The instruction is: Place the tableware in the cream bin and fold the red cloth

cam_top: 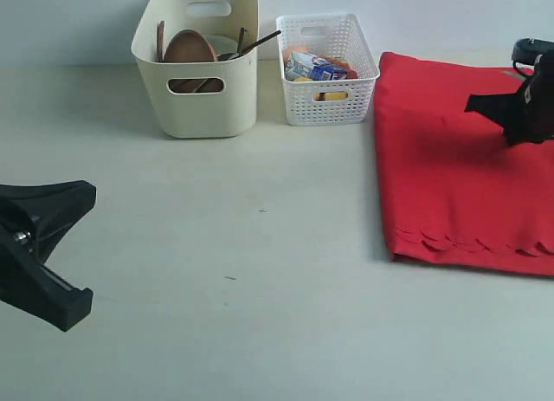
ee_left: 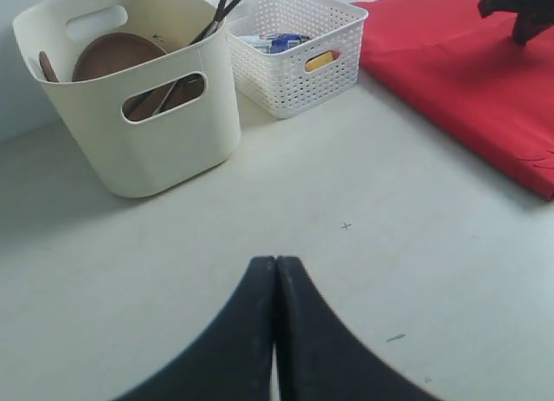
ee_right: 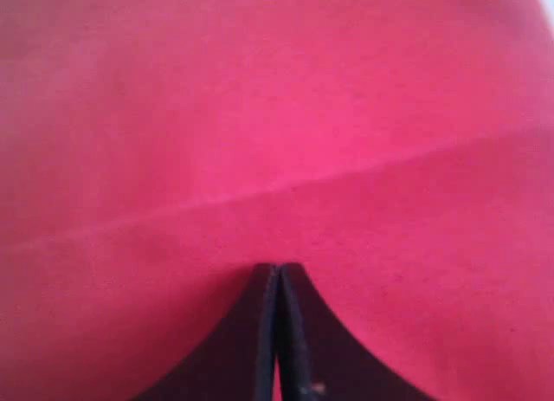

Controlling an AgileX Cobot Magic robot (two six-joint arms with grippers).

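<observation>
Shut tight, my left gripper (ee_left: pixel 275 275) hangs well above the pale table (cam_top: pixel 260 288), its two black fingers pressed together with nothing between them. My right gripper (ee_right: pixel 277 275) is pressed shut the same way above the red cloth (cam_top: pixel 450 176), and I see no fabric between its fingers.

One red cloth lies spread flat at the right of the table. Its scalloped edge faces the near side, and a single straight crease shows across it in the right wrist view.

Two containers stand side by side at the back, close but not touching. One is the cream bin (cam_top: pixel 197 106), to the left. It holds one round brown plate (cam_top: pixel 190 48) standing on edge, and two dark chopsticks (ee_left: pixel 221 11) lean out over its rim towards the neighbour. The other is a white lattice basket (cam_top: pixel 329 106), just beside the cloth's far corner. Inside are one blue-and-white carton (cam_top: pixel 316 67) and one yellow item (cam_top: pixel 333 95). The carton's print is too small to read.
</observation>
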